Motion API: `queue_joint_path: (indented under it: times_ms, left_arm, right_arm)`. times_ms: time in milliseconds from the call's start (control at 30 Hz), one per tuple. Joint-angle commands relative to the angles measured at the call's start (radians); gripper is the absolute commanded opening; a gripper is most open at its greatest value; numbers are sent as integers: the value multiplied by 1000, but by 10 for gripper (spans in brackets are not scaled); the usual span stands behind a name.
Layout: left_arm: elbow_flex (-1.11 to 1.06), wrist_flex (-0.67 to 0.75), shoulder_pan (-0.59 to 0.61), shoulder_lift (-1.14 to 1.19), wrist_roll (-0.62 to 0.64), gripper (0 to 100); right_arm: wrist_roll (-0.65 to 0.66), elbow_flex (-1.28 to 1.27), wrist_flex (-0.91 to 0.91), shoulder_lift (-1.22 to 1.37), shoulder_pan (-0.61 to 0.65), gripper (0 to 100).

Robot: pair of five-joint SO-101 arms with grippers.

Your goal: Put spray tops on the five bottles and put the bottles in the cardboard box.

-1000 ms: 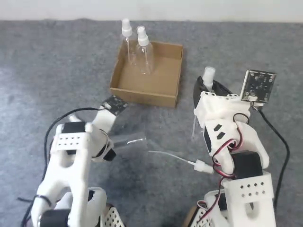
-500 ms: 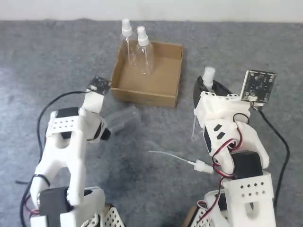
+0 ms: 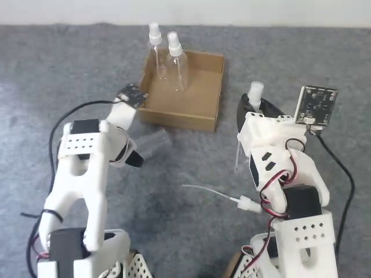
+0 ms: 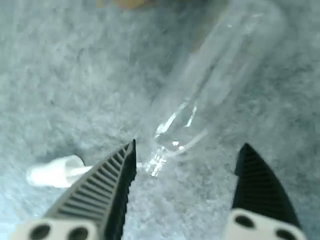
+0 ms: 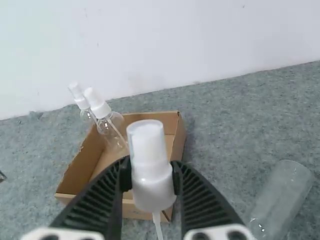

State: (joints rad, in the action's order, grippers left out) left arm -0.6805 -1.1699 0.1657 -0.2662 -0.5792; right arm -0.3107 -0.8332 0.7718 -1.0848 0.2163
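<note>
My left fingers (image 4: pixel 187 147) were open wide over a clear bottle (image 4: pixel 215 65) lying on the surface (image 4: pixel 60 75). My right fingers (image 5: pixel 149 167) held a white spray top (image 5: pixel 146 140) tight.

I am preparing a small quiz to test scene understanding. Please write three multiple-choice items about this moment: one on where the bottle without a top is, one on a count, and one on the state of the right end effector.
1. Where is the uncapped bottle?
A. Lying on the carpet, outside the cardboard box
B. Standing inside the box
C. Held by the right arm

2. How many capped bottles stand in the box?
A. One
B. Two
C. Five

3. What is the state of the right end effector?
A. Open and empty
B. Shut on a bottle
C. Shut on a spray top

Answers:
1 A: it lies on its side on the carpet, close to the box wall.
2 B: two stand together in one corner of the box.
3 C: it clamps the white top from both sides.
</note>
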Motion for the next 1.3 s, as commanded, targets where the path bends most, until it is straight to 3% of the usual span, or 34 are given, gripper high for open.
queue_joint_path:
  times_ms: [0,200,567,767,967,1267]
  left_arm:
    - [84,-35,-49,-2,-66,314]
    - [162,-44,-98,51,-132,314]
    - [435,-132,-118,436,-137,310]
    - [456,-150,-135,540,-183,238]
    - [456,-278,-187,496,-192,145]
    - [455,-391,-219,290,-127,137]
  right_arm:
    - [-6,5,-25,-27,-13,6]
    - [-5,5,-25,-27,-13,6]
    - [-5,5,-25,-27,-12,6]
    - [-5,5,-25,-27,-12,6]
    - [-5,5,-25,-27,-12,6]
    - [-5,5,-25,-27,-12,6]
